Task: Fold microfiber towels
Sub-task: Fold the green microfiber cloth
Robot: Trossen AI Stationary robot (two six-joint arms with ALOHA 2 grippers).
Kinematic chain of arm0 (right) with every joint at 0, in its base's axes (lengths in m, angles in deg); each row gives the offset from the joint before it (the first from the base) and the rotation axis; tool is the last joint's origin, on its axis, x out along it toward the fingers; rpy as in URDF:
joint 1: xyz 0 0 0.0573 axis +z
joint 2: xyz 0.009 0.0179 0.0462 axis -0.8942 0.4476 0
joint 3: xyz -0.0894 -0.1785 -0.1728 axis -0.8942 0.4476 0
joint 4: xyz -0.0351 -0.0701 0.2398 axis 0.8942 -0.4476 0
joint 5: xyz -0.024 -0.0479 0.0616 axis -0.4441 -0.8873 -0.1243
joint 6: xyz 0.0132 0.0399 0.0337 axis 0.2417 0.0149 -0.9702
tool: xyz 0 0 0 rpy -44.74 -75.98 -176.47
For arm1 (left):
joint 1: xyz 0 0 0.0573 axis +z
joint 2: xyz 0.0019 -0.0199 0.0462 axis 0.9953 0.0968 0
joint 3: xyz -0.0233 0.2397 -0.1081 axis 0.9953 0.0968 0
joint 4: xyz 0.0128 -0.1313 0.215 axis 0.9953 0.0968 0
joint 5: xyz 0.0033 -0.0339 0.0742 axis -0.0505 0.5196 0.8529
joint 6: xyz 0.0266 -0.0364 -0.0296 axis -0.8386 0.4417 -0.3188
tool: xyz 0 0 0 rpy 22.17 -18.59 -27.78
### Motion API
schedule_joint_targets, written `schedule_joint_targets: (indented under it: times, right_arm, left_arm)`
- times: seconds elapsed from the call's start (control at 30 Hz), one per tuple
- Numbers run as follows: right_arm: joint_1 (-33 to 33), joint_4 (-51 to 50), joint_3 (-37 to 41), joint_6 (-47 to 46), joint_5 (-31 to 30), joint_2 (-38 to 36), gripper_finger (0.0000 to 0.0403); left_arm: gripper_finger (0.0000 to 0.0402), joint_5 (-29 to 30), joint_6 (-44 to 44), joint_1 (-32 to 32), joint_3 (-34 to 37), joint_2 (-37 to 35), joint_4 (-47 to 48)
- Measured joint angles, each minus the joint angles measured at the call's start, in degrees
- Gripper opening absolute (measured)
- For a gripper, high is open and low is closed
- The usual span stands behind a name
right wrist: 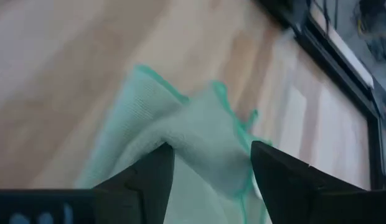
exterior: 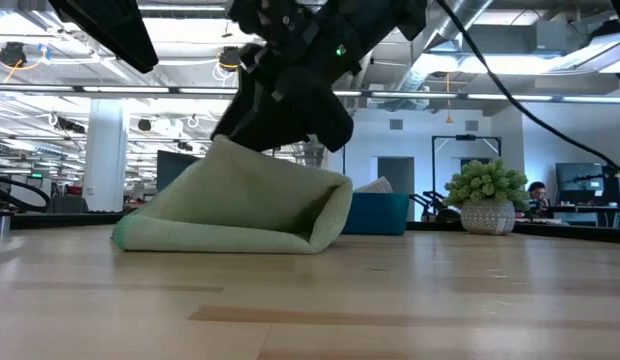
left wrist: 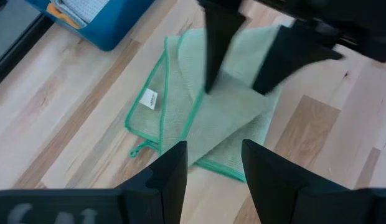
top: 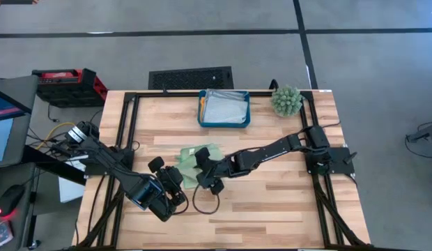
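Note:
A light green microfiber towel (top: 200, 159) lies partly folded in the middle of the table, and one fold (exterior: 240, 200) is tented up off the wood. My right gripper (top: 203, 167) hangs open right over it. The raised fold (right wrist: 205, 140) stands between its two fingers. My left gripper (top: 176, 178) waits open just off the towel's near left side, with nothing between its fingers (left wrist: 174, 177). A white tag (left wrist: 149, 98) shows at the towel's green-stitched edge. My right gripper comes at the towel slanting down from the table's right side. Its open fingers (left wrist: 211, 74) stand on either side of the raised fold (right wrist: 199, 134). I cannot tell whether they touch the cloth. The towel's lower layers lie on the table.
A teal tray (top: 202, 111) with pale folded towels stands at the far middle, and a spiky green plant (top: 286, 100) at the far right. A black cable loop (top: 205, 203) hangs from my right gripper. Black frame rails (top: 125, 132) run along both sides.

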Motion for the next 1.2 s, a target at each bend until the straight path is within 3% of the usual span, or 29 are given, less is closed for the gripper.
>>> schedule_joint_targets:
  times: [0.47,0.83,0.97,1.2]
  right_arm:
    - [-0.5,-4.4,0.0,-6.3,-2.7,-0.1,0.0234]
    - [-3.6,-18.7,0.1,-20.4,-4.7,-8.0,0.0234]
    - [-3.1,-24.6,0.1,-21.3,-4.6,-9.8,0.0234]
    - [0.3,-26.1,0.1,-21.8,-4.5,-9.6,0.0234]
  left_arm:
    - [0.0145,-0.5,1.5,0.0,0.0,0.0,0.0]
    - [0.0145,-0.6,4.9,1.4,4.8,0.0,-3.5]
    - [0.0145,-3.7,2.0,3.4,9.4,0.0,-9.9]
    - [0.0145,-10.8,1.8,11.2,16.1,0.0,-17.6]
